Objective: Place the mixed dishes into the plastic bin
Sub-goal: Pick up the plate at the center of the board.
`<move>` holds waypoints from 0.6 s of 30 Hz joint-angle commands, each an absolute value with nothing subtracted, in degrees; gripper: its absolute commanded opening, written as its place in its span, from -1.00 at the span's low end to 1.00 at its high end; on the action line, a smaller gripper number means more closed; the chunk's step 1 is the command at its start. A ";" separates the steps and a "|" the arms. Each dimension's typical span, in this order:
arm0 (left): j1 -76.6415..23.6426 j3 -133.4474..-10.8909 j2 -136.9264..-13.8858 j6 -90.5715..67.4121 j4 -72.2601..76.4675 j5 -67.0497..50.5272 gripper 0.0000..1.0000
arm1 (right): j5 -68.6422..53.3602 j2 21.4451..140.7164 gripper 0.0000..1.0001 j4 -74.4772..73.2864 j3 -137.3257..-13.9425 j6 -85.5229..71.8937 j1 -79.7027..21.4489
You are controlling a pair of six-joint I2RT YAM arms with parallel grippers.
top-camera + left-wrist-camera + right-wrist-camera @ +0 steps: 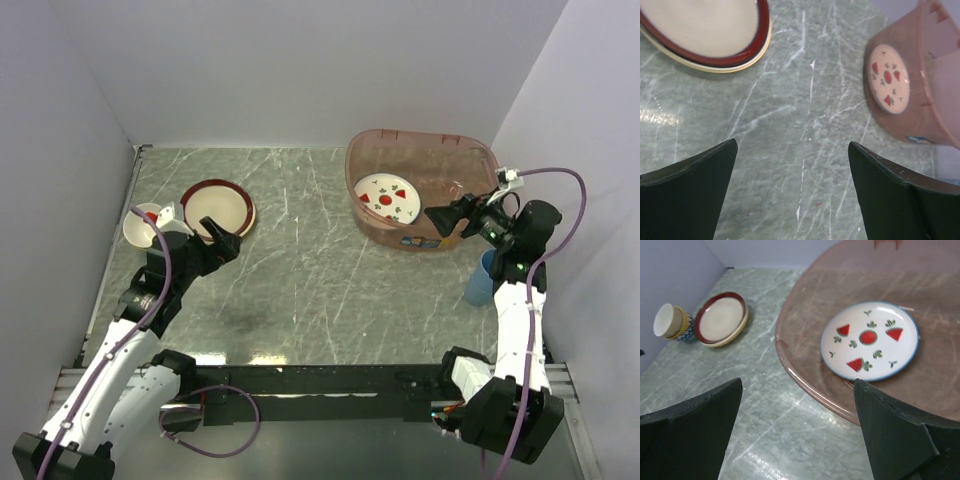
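Showing the task partly done: the light blue cup (478, 282), lower right, stands on the table (320, 290). The left gripper (224, 244), jaws wide and empty, hangs left of centre near the red-rimmed plate (218, 208) and small cream bowl (140, 228). Farther up, the right gripper (440, 216), equally wide, faces the plastic bin (352, 165), upper right, which holds 1 watermelon plate (387, 197). Next, probably: lower the left jaws astride the red-rimmed plate's edge.

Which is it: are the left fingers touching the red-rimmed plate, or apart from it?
Apart. The left wrist view shows bare table between the open left fingers and the red-rimmed plate.
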State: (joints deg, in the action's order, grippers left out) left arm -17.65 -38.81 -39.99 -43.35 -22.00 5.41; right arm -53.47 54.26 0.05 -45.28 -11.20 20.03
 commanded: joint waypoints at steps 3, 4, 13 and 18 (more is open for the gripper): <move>-17.40 -37.88 -40.43 -44.65 -21.62 7.47 0.99 | -58.27 54.57 0.99 7.58 -43.59 -12.66 21.97; -17.40 -37.79 -40.34 -44.56 -21.27 7.64 0.99 | -58.53 55.10 1.00 6.51 -44.90 -11.61 21.97; -17.40 -36.39 -41.13 -44.38 -20.30 7.12 0.99 | -58.19 56.34 1.00 4.39 -45.71 -10.55 21.97; -17.32 -35.33 -41.57 -44.91 -18.72 7.12 0.99 | -57.83 56.69 1.00 4.04 -45.70 -10.20 21.97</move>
